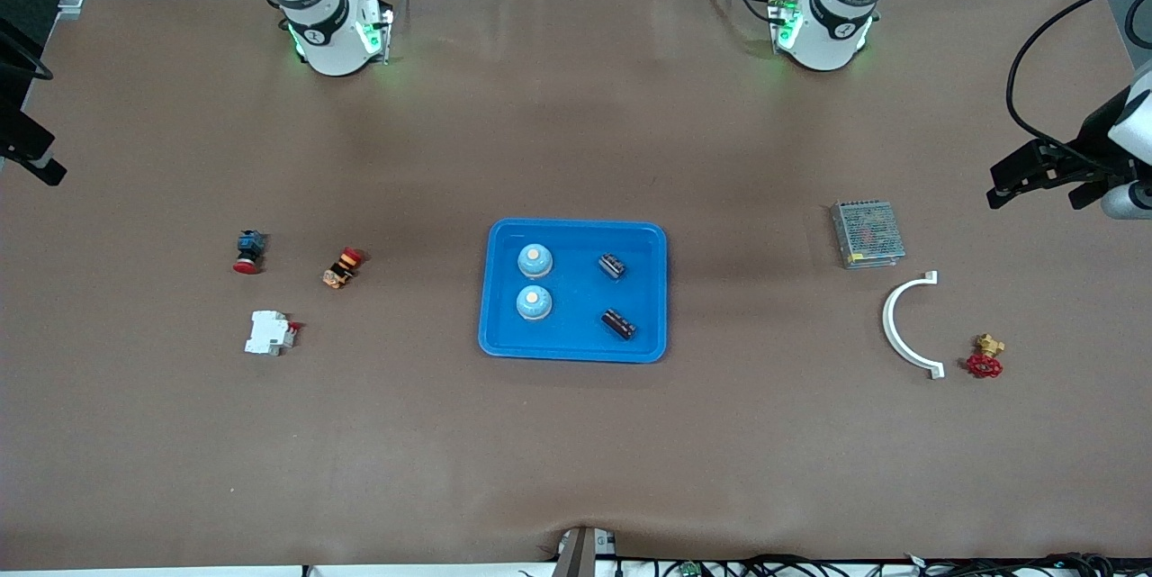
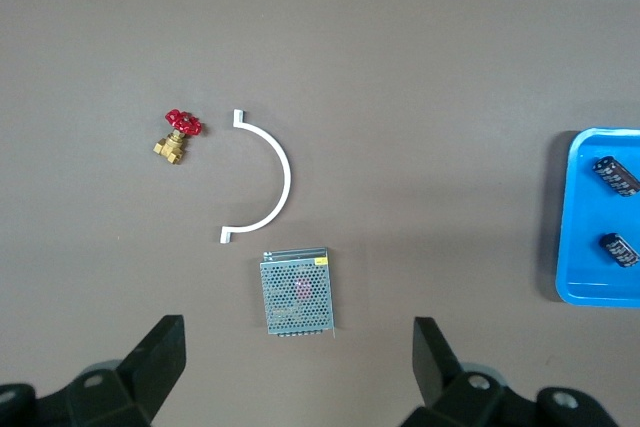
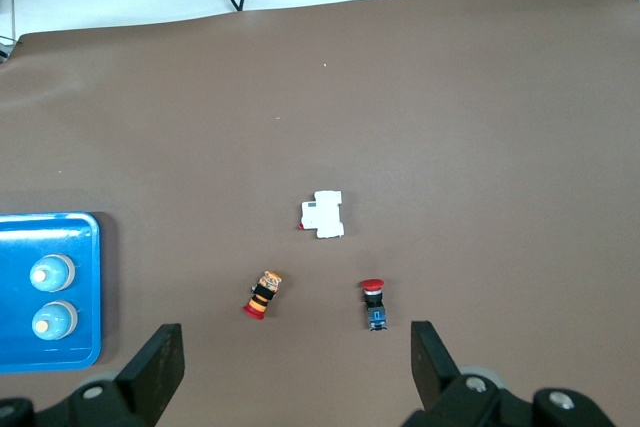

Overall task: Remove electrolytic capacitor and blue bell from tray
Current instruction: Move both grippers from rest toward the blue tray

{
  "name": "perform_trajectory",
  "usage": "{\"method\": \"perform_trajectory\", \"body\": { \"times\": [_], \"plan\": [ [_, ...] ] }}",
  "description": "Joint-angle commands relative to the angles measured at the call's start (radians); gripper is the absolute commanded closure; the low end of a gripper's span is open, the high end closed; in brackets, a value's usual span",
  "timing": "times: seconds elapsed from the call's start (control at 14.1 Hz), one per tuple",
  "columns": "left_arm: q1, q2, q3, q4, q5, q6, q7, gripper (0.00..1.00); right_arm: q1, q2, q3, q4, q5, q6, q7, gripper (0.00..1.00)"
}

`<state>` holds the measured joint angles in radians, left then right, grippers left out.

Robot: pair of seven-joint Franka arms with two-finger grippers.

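Nothing of the task is seen to be done yet. The blue tray (image 1: 574, 291) lies in the middle of the surface (image 1: 576, 451), and all four parts are found inside it: two blue bells (image 1: 535, 261) (image 1: 534, 302) in the half toward the right arm's end, and two electrolytic capacitors (image 1: 613, 266) (image 1: 618, 324) in the half toward the left arm's end. One capacitor and one bell are judged to remain to be lifted out, so both removals are left. The left hand (image 2: 298, 352) is held spread over the metal mesh box (image 2: 296, 293), well apart from the tray, and nothing is pinched in it. The right hand (image 3: 295, 357) is also spread and empty, over the bare surface near the red push button (image 3: 374, 304). The tray is cut off in both wrist views. Which capacitor and which bell are meant cannot be told.
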<state>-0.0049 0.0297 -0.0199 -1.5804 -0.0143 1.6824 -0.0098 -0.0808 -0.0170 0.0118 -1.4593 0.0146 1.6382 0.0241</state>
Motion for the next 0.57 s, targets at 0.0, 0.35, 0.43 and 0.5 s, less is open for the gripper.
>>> {"method": "perform_trajectory", "body": {
  "times": [0.0, 0.35, 0.43, 0.5],
  "plan": [
    [0.005, -0.014, -0.002, -0.012, -0.004, 0.011, -0.007, 0.0, -0.016, 0.005, 0.007, 0.0, -0.005, 0.003, -0.004, 0.0],
    [0.003, -0.014, -0.002, -0.013, -0.006, 0.008, -0.025, 0.0, -0.019, 0.012, 0.007, -0.018, -0.007, 0.022, -0.004, 0.0],
    [0.003, -0.014, -0.002, -0.013, -0.004, 0.007, -0.041, 0.0, -0.017, 0.012, 0.007, -0.038, -0.005, 0.035, -0.004, 0.0],
    [0.003, -0.014, -0.002, -0.012, -0.004, 0.007, -0.045, 0.0, -0.016, 0.012, 0.007, -0.065, -0.005, 0.061, -0.004, 0.0]
  ]
}}
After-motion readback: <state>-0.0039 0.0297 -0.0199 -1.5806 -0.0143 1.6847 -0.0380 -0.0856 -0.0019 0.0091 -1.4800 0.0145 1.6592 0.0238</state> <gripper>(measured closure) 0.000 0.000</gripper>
